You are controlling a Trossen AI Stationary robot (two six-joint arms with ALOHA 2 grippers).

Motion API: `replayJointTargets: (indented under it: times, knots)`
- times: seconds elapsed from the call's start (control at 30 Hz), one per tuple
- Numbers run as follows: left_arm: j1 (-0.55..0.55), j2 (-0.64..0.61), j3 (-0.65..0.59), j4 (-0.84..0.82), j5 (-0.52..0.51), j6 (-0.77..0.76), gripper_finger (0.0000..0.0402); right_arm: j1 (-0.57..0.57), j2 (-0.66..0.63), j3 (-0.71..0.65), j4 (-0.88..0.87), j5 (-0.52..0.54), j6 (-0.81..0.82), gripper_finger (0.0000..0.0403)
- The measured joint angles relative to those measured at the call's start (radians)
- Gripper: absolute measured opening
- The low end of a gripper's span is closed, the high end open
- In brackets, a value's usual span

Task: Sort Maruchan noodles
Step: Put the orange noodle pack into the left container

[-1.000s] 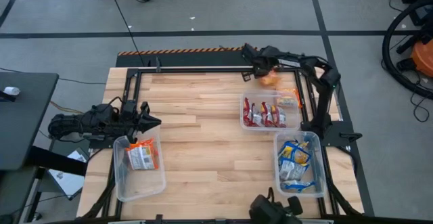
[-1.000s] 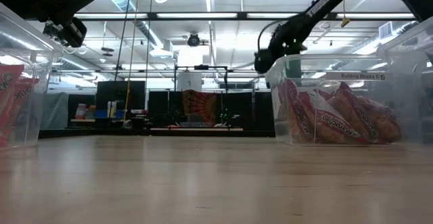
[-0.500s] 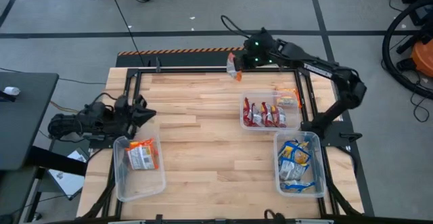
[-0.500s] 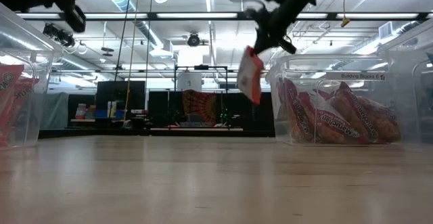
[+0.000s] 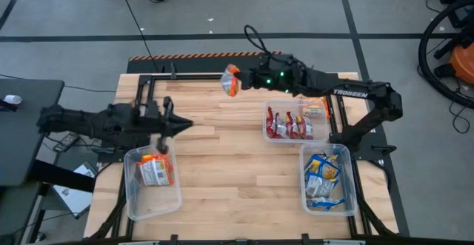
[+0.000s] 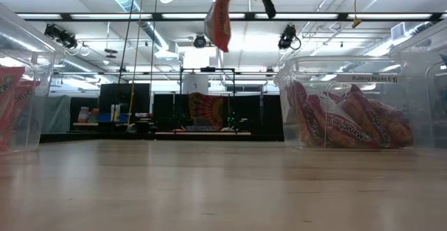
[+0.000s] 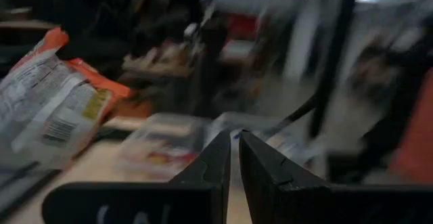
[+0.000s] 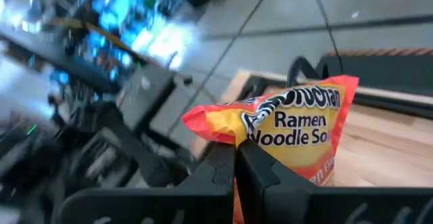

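Your left gripper (image 5: pixel 180 125) hangs over the wooden table (image 5: pixel 222 171) just above the left bin (image 5: pixel 152 178), fingers pressed together on nothing. That bin holds orange packets (image 5: pixel 155 169). Moving right, the plank surface mid-table is bare wood. Your right gripper (image 5: pixel 241 80) reaches over the far edge, pinching an orange ramen packet (image 5: pixel 231 80) high in the air; from table height it dangles (image 6: pixel 221 9) near the ceiling lights. Further right, the far bin (image 5: pixel 296 123) carries red-and-white packets (image 5: pixel 287 124), the near one (image 5: pixel 329 178) blue-and-yellow packets (image 5: pixel 324 177). Grey floor surrounds you, with a black-framed rig across the room (image 6: pixel 206 98).
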Motion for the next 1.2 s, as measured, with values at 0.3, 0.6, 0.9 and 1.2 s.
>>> replayJointTargets:
  times: [0.3,0.6,0.9,1.2]
  knots:
    - [-0.048,0.319,0.619,-0.719,-0.443,0.012,0.0048,0.117,0.076,0.0,0.279,0.109,0.04,0.0006]
    - [-0.011,0.412,0.788,-0.846,-0.557,-0.097,0.0181,0.132,0.147,0.0,0.48,0.15,0.109,0.0006]
    - [0.092,0.539,0.788,-0.817,-0.592,-0.098,0.0284,0.134,0.164,0.0,0.54,0.244,0.071,0.0007]
    - [0.153,0.625,0.789,-0.654,-0.479,-0.141,0.0286,0.137,0.163,0.0,0.511,0.26,-0.096,0.0007]
